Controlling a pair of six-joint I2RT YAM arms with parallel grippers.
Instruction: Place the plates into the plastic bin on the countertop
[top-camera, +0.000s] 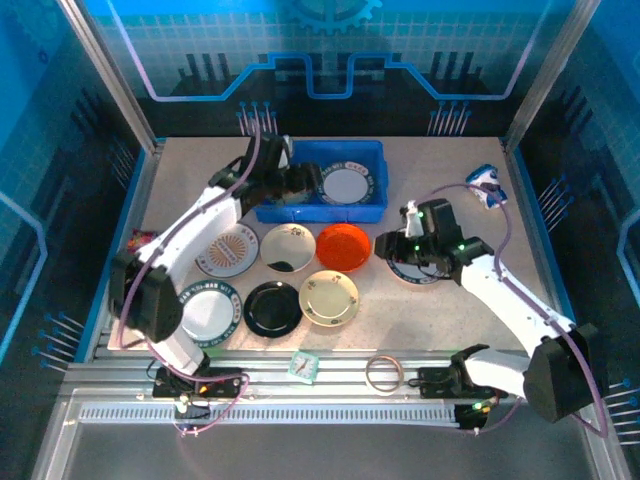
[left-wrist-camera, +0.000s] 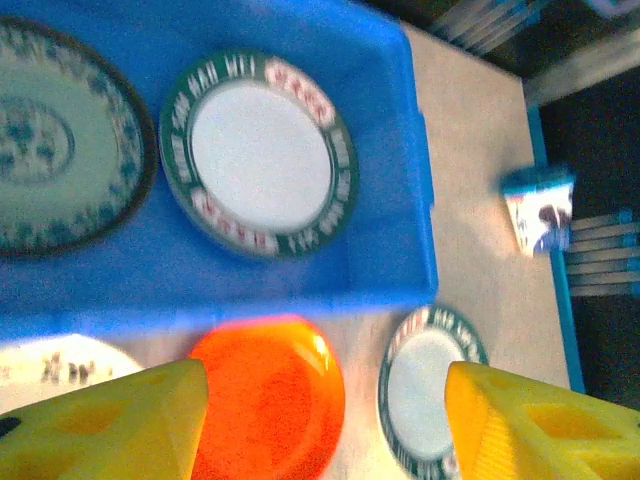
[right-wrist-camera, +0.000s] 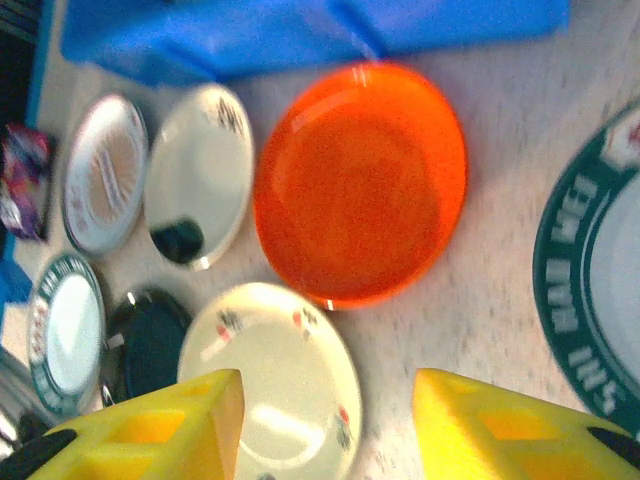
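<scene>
Top external view is showing the worktop (top-camera: 450, 320) carrying the plastic bin (top-camera: 345, 146) at its far middle, two plates (top-camera: 347, 185) lying inside it and seven more sitting in front. Right fingers (right-wrist-camera: 160, 430) are hanging spread and empty just beside the green-rimmed plate (right-wrist-camera: 570, 260), so pinching its raised rim squarely is probably mattering most. Left fingers (left-wrist-camera: 100, 420) are hovering spread and empty at the bin.

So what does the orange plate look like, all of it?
The orange plate is round, glossy and plain bright orange-red, with a shallow raised rim and no pattern; it looks like plastic. It lies flat, empty and right way up on the countertop, just in front of the blue bin.
</scene>
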